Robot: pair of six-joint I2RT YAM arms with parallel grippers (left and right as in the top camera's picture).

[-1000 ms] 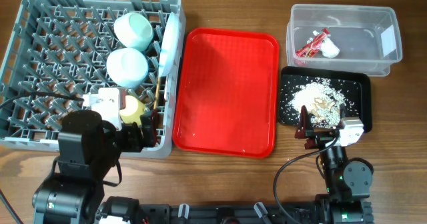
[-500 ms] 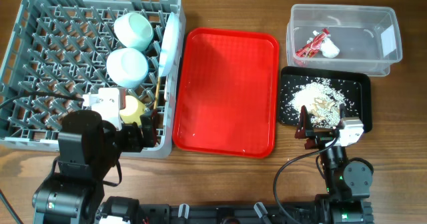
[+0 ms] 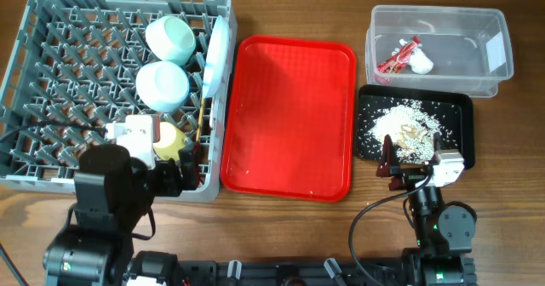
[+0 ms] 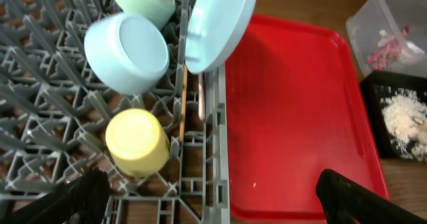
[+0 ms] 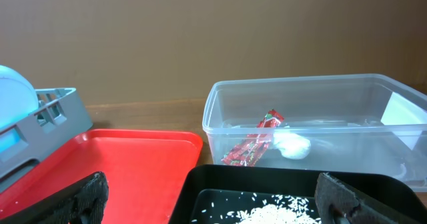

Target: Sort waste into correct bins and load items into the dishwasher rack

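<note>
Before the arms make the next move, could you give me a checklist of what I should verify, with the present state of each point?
1. The wrapper and tissue lie in the tub: ok.
2. The scraps lie in the black tray: ok.
3. Two bowls, plate, cup and chopsticks are in the rack: ok.
4. The fork is in the rack: cannot tell; no view shows it.
5. The red tray carries no item: ok.
6. The left end effector and right end effector are open, holding nothing: ok.
</note>
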